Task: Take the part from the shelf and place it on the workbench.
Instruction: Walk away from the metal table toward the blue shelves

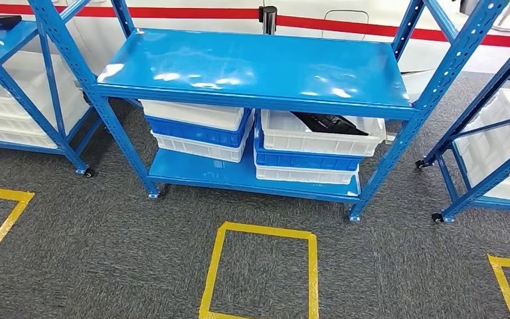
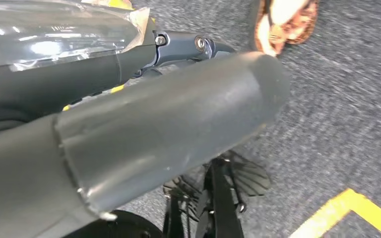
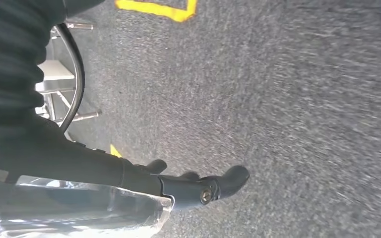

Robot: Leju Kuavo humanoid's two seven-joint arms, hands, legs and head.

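While the robot is standing back on the grey carpet, the blue shelf is filling the middle of the head view, with its upper deck lying bare and its lower deck carrying two stacks of white and blue bins. The right stack is ending in an open white bin, and the dark part is lying inside it, tilted, its long axis running slantwise across the bin from the rear left toward the front right. That part is sitting ahead of the robot and a little to its right, so I judge the right arm to be the nearer one for the reach. A yellow taped square is marking the floor between the robot and the shelf. Both arms appear to be hanging low, since each wrist camera is looking down at carpet. The left hand is showing as a thick grey thumb with darker fingers behind it, lying fairly straight and holding nothing, so it is reading as open. The right hand is pointing along the carpet with its dark fingers extended and slightly apart, likewise empty and open. A person's foot in a sandal is standing near on the left side. The bench is not appearing here, so the reach into the bin is coming first.
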